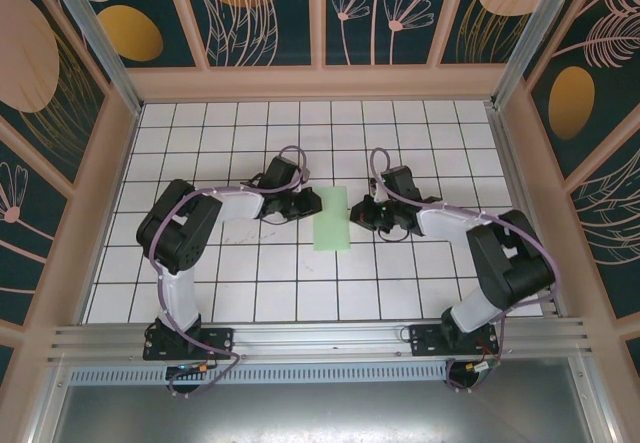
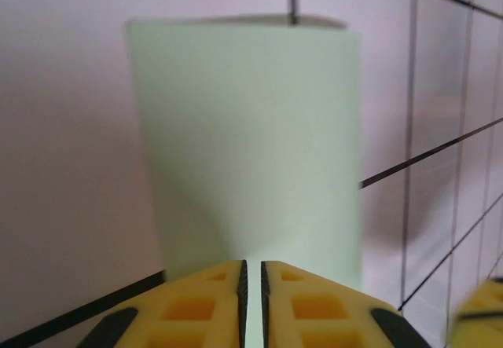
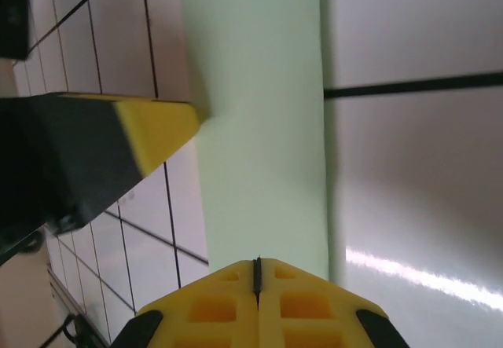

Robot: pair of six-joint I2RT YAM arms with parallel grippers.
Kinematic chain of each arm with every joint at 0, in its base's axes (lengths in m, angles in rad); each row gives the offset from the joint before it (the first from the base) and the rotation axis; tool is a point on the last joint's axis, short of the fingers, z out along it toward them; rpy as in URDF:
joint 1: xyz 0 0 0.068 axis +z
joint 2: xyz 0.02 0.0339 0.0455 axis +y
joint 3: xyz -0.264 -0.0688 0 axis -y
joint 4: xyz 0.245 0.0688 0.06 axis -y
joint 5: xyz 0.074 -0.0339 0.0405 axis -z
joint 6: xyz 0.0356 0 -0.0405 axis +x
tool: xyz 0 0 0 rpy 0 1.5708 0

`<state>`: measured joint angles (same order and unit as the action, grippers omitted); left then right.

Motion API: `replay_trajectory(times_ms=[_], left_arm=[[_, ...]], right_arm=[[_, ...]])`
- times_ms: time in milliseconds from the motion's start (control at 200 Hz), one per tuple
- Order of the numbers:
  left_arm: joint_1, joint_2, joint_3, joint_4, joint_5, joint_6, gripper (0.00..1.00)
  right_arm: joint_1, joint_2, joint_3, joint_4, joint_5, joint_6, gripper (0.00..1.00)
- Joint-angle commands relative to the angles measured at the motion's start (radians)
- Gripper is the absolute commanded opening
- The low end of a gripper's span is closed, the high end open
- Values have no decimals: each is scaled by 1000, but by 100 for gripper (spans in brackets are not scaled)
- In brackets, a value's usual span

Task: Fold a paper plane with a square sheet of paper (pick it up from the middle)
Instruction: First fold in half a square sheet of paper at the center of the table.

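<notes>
White tiled table point(image 1: 200, 273): one pale mint-green sheet of paper point(image 1: 332, 219) is laid at its middle, between two grippers.
The sheet is seen as a narrow flat rectangle; at its edges the left gripper point(image 1: 309, 206) is parted a crack and the right gripper point(image 1: 356, 213) is pressed shut.

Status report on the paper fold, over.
Left gripper a slit apart, right gripper shut, at opposite edges of the green paper. Folded narrow, lying between them. Nothing seen blocking.

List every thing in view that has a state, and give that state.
square sheet of paper: folded in half into a narrow rectangle, lying between both grippers.
left gripper: nearly closed, thin slit between the fingers, tips at the paper's edge; grip unclear.
right gripper: shut, tips at the paper's opposite edge.
</notes>
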<state>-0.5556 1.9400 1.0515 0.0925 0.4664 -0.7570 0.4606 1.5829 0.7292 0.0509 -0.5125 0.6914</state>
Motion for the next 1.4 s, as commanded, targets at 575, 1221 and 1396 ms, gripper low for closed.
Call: replay_trajectory(times_ms=[575,1221,1396], left_arm=[[-26,182,232,54,197,-36,9],[-45,273,192,-61,52,-42,0],[-45,279,165,-69,7,-61,0]], right_arm=[[8,210,77,121,-28,105,0],[44,218,107,-45,-30,-15,0],[78,167,37,-75,-36,-24,0]])
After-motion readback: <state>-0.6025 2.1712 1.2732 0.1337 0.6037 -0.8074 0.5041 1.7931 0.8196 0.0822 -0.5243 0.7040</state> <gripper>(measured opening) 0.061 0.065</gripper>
